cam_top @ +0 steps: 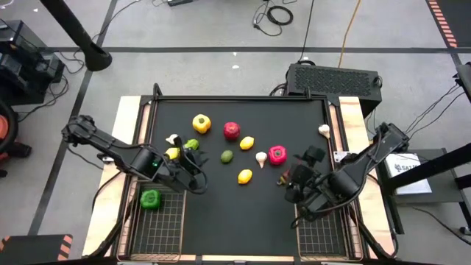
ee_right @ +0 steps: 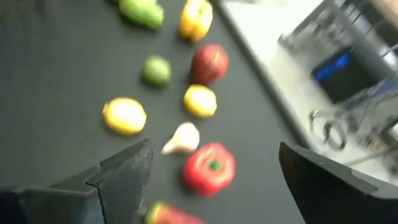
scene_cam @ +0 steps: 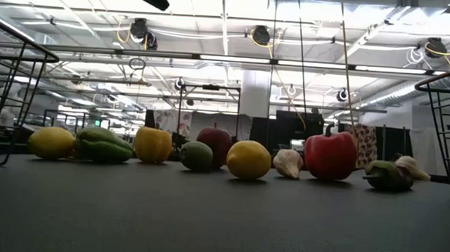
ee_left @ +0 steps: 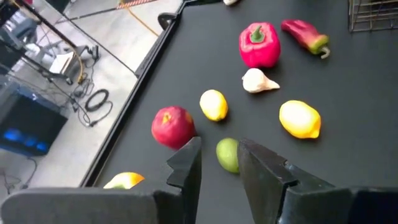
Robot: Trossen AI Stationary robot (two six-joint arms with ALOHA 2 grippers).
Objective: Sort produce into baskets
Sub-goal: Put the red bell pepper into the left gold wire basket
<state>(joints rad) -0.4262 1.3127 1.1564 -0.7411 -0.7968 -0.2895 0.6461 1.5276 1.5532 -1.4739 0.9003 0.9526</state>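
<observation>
Black tabletop (cam_top: 243,213): your right gripper (ee_right: 211,180) stands wide open, empty, above the red pepper (ee_right: 209,168); your left gripper (ee_left: 219,168) is narrowly parted, empty, near the lime (ee_left: 228,154)

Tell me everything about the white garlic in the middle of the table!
The garlic bulb is a small toy, creamy white and smooth like plastic, with a fat round body that narrows to a pointed tip. It lies tipped on its side on the black table, not standing up. It sits between the pink-red pepper and a yellow lemon, with another lemon nearby. From above it appears to touch only the table, and neither gripper is on it.
</observation>
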